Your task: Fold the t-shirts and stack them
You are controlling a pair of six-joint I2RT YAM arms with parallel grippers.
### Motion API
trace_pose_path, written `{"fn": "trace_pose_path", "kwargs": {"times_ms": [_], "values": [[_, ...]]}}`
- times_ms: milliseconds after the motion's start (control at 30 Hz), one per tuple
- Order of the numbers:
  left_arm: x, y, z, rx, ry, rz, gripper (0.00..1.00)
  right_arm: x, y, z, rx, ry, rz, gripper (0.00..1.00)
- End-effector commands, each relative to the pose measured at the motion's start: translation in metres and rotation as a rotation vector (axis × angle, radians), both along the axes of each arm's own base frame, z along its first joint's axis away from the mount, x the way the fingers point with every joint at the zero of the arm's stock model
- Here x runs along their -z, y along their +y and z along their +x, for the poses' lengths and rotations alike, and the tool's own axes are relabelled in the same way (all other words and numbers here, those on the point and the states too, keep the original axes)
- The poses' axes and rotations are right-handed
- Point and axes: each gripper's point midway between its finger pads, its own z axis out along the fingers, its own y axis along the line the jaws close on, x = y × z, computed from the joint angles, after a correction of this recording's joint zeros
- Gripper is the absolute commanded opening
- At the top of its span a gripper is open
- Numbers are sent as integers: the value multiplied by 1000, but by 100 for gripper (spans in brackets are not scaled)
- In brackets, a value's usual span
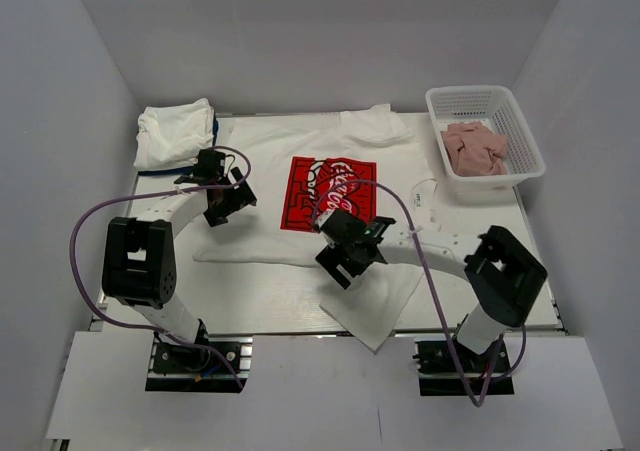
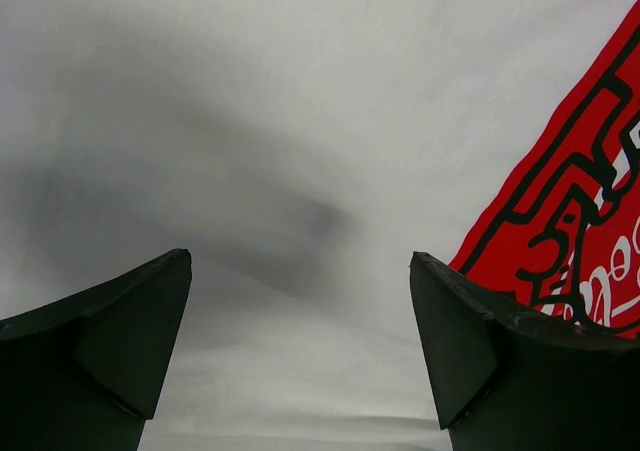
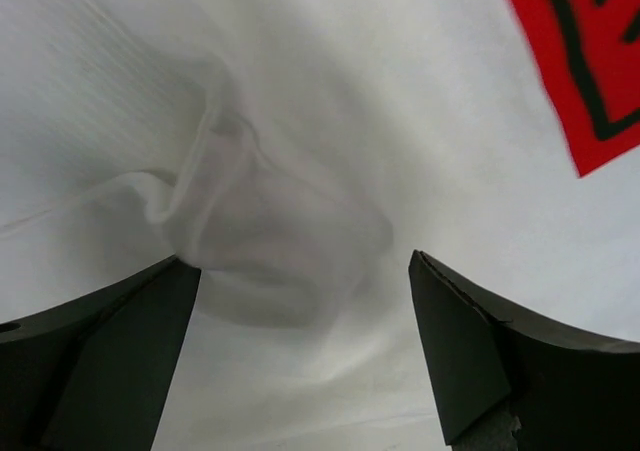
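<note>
my left gripper (image 1: 226, 203) hangs with its jaws spread wide and nothing between them, over the left part of the spread t-shirt (image 1: 265, 156), left of centre in the overhead view. in my left wrist view only smooth white cloth lies under the two dark fingers (image 2: 120, 341), and the red print (image 1: 330, 193) comes in from the right edge of that frame. my right gripper (image 1: 350, 253) is wide open too and holds nothing; it sits just below the red print, near the middle of the overhead view, above the shirt's lower part. in my right wrist view a puckered fold (image 3: 265, 226) of white fabric lies between the fingers, and a corner of the print shows at the upper right. the shirt lies flat across the table (image 1: 260, 293), print up, with a corner of its cloth reaching the table's near edge at lower middle. a folded white bundle (image 1: 175, 134) sits at the upper left, just beside the shirt. a white basket (image 1: 522, 126) at the upper right holds pink cloths (image 1: 475, 148)
</note>
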Motion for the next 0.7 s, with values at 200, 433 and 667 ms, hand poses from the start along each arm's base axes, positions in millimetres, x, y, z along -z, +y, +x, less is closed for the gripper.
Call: {"fn": "trace_pose_path", "kwargs": {"times_ms": [200,433,667], "values": [[-26,-2,12,8,-51,7,100,-90,15,38,174,-140,374,90],[-73,-2,38,20,-193,-8,100,-66,-53,106,602,-130,328,90],[-59,-5,86,53,-168,31,100,-26,-88,174,788,-54,262,90]]}}
